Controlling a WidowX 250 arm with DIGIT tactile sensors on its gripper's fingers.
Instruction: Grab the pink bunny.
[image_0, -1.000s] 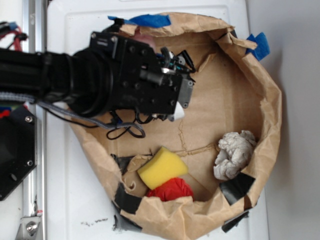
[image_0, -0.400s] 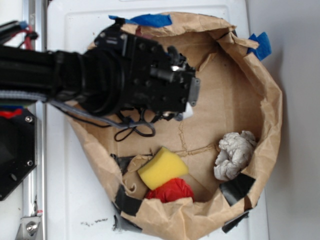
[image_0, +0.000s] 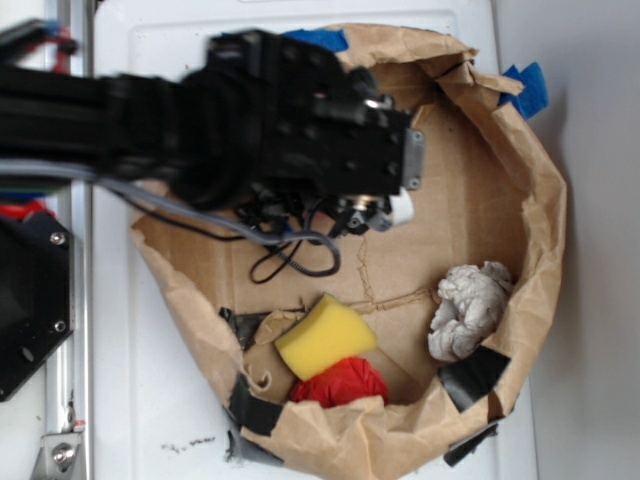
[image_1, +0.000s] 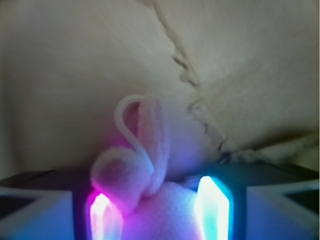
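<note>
- Gripper (image_0: 385, 212) has shifted further toward the crumpled paper (image_0: 467, 309) than a second ago; it now sits over the middle of the paper bag (image_0: 545, 200), arm body blurred.
- Wrist view: pink bunny (image_1: 150, 200) sits between the jaws, which are clamped on its body; one lit finger (image_1: 102, 212) presses its left side, the other its right.
- Bunny's ears and white loop (image_1: 131, 125) stick out ahead of the jaws, above the brown bag floor.
- Overhead view: bunny hidden under the gripper.
- Yellow sponge (image_0: 325, 336) and red cloth (image_0: 342, 381), left of the crumpled paper, unchanged from the earlier frame.
- Bag rests on the white desk (image_0: 160, 400).
</note>
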